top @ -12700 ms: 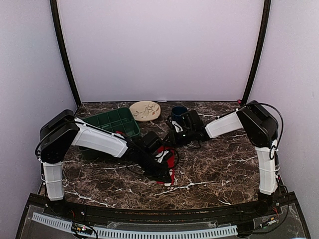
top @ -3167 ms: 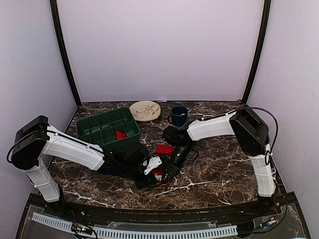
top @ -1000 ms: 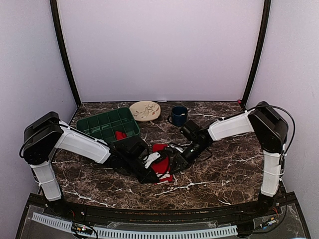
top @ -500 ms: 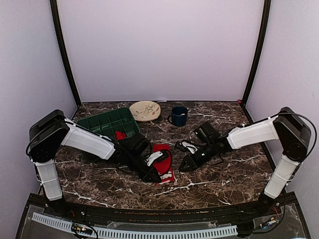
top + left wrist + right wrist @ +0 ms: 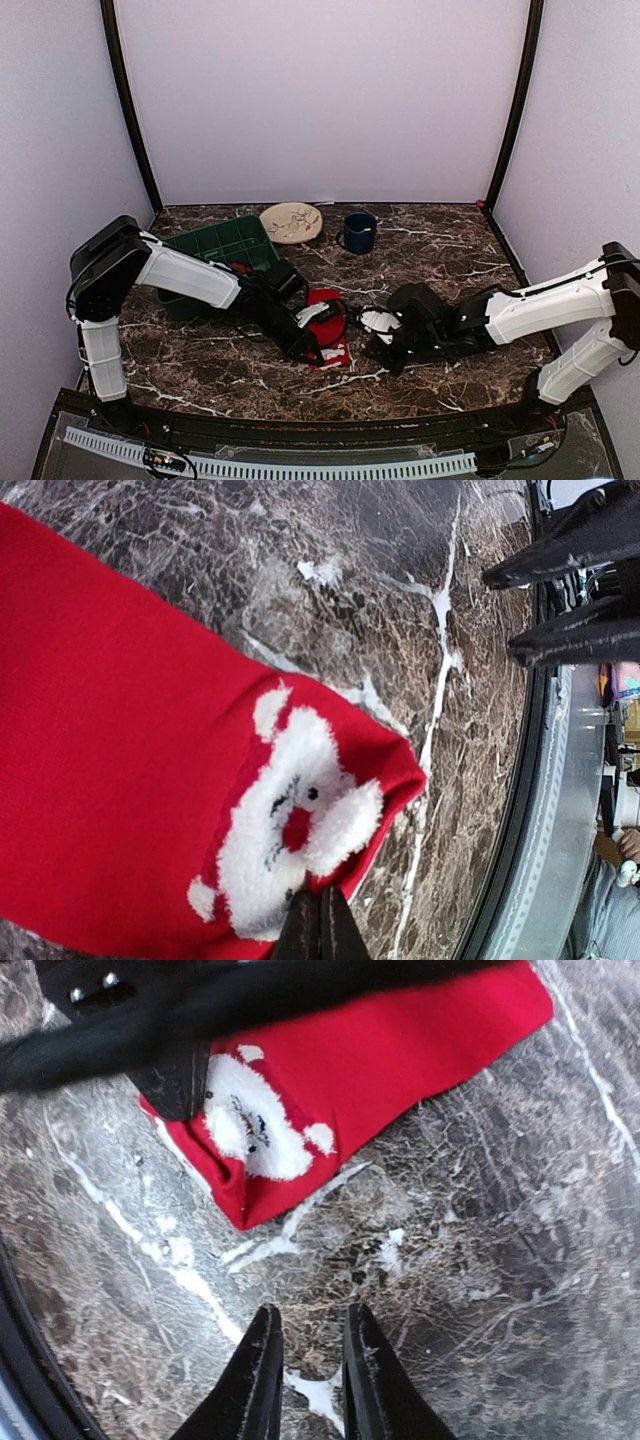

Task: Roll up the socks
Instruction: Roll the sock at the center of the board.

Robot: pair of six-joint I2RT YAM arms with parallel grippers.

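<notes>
Left gripper (image 5: 320, 928) clenched on the sock (image 5: 130, 780) at its Santa end. Right gripper (image 5: 313, 1315) slightly parted, empty. Sock lies ahead of its tips, long axis slanting away rightward. Left arm nearer.

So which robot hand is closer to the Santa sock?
Left. The left gripper is shut on the edge of the Santa sock, right by the face. The right gripper hangs over the table beside the sock, jaws apart, not touching it.

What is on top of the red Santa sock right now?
Only the left gripper, its jaws shut on the sock beside the Santa face. Overhead, that arm hides part of the sock.
</notes>
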